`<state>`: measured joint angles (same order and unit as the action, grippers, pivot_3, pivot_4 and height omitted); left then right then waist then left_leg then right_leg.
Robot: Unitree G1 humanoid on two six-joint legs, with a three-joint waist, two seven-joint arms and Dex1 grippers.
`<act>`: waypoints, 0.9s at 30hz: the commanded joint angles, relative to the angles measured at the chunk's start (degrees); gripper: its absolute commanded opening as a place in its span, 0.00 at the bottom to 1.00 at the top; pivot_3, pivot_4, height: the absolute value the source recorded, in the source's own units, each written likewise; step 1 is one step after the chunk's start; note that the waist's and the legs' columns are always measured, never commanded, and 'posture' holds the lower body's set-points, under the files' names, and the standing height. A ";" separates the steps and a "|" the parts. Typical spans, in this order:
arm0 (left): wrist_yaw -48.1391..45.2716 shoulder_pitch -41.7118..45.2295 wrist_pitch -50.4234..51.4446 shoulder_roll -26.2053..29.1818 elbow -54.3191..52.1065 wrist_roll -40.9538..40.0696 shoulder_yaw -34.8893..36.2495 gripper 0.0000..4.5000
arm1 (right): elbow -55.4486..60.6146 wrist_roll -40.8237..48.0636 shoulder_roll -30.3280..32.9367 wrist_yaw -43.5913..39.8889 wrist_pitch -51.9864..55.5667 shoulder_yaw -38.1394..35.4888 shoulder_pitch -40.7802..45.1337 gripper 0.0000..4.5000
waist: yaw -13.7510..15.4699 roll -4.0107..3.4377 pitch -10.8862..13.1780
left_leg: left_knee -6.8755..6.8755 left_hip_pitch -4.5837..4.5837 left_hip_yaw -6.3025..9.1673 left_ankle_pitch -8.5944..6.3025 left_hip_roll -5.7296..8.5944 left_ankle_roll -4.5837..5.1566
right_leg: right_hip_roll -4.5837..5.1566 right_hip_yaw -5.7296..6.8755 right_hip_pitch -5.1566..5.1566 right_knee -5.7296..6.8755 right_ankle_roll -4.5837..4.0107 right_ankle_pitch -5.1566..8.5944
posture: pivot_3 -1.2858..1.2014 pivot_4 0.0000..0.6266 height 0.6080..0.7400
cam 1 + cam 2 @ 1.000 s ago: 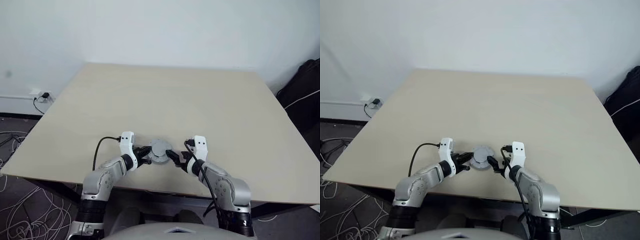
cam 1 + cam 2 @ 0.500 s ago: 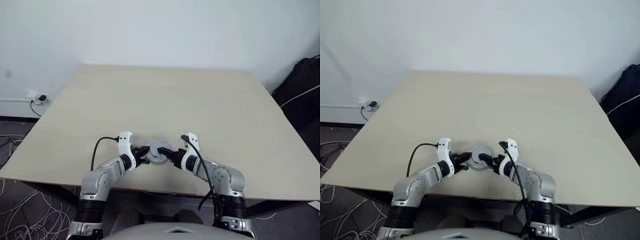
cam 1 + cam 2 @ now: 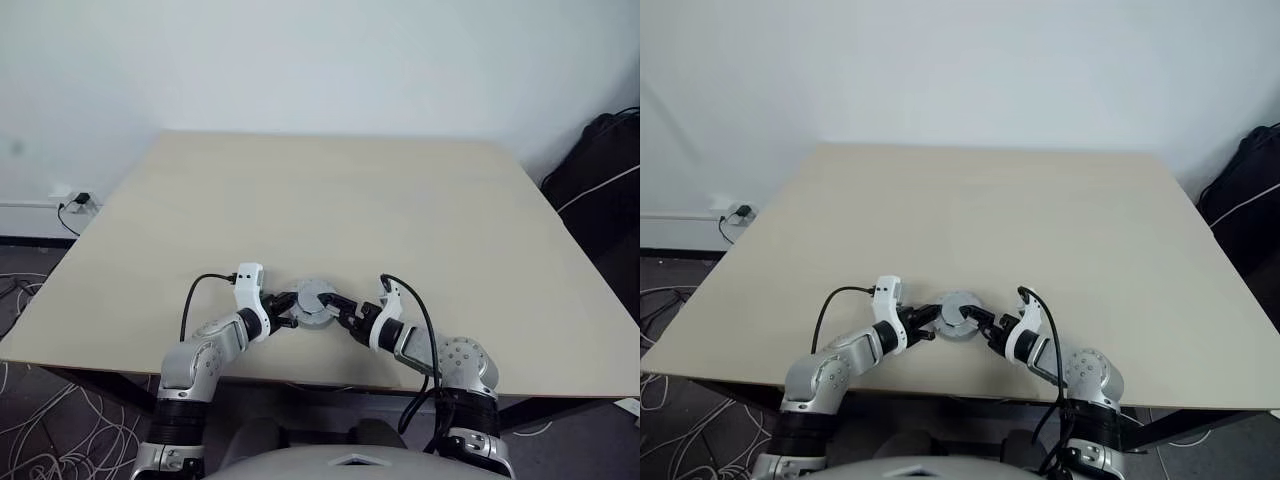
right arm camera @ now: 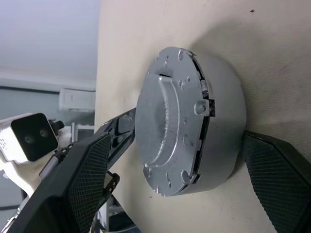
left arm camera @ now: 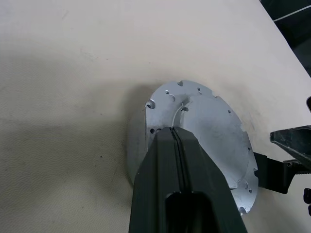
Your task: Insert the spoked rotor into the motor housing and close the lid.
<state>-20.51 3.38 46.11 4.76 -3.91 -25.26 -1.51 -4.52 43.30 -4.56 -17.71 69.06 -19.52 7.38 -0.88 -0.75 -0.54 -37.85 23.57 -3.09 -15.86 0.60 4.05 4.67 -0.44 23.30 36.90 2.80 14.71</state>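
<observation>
The left pincer (image 3: pixel 283 309) is closed, its two fingers pressed together with nothing between them. In the left wrist view its tip rests over the near part of the lid (image 5: pixel 204 141); whether it presses down or only hovers just above cannot be told.

The housing (image 4: pixel 221 121) stands near the front edge of the worktop (image 3: pixel 330 200), between the two pincers. The lid lies on top of the housing. In the right wrist view the notched rim of the lid sits slightly proud of the housing wall, with a thin dark gap along one side. The rotor is presumably inside the housing, hidden under the lid.

The right pincer (image 3: pixel 985 326) is spread wide. Its two textured pads (image 4: pixel 92 170) stand apart, one low by the housing wall, the other raised above the lid. No grip is visible.

Step in hand, by judgement: closing the lid. Rotor insertion appears complete.

Next move, by judgement: close the right pincer on the housing to steady it, then press or turn the lid until the gap disappears. Risk: the housing may slide on the smooth worktop if unsupported.
</observation>
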 commanded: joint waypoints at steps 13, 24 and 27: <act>0.08 -0.04 0.67 -0.20 -0.41 0.08 -0.78 0.00 | -2.73 2.18 -1.86 -4.06 2.11 6.09 1.14 0.99 | -0.67 0.03 -0.14 | 0.01 0.00 0.01 0.01 -0.02 -0.01 | -0.04 -0.02 0.05 0.02 0.01 -0.10 | 0.52 0.00 1.00; 0.14 -0.58 0.47 -0.59 -0.66 0.09 -0.79 0.00 | -2.95 2.55 -2.89 -2.30 0.96 4.47 1.20 0.57 | -0.83 0.01 -0.13 | 0.06 0.00 0.01 0.01 -0.03 -0.02 | -0.05 -0.05 0.09 0.01 0.01 -0.10 | 0.52 0.00 1.00; 0.19 -0.67 0.43 -0.68 -0.63 0.20 -0.72 0.00 | -1.39 3.64 -2.59 -1.85 2.01 4.23 0.32 0.43 | -0.96 0.00 -0.13 | 0.07 -0.01 0.01 0.01 -0.03 -0.02 | -0.06 -0.07 0.09 0.03 0.03 -0.11 | 0.52 0.00 1.00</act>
<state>-19.25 2.66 45.82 5.15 -3.99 -24.25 0.56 -7.40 45.36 -4.48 -19.52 69.79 -16.88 7.39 -1.84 -0.75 -0.67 -37.78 23.56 -3.08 -15.85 0.57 4.03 4.61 -0.51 23.38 36.94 2.83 14.57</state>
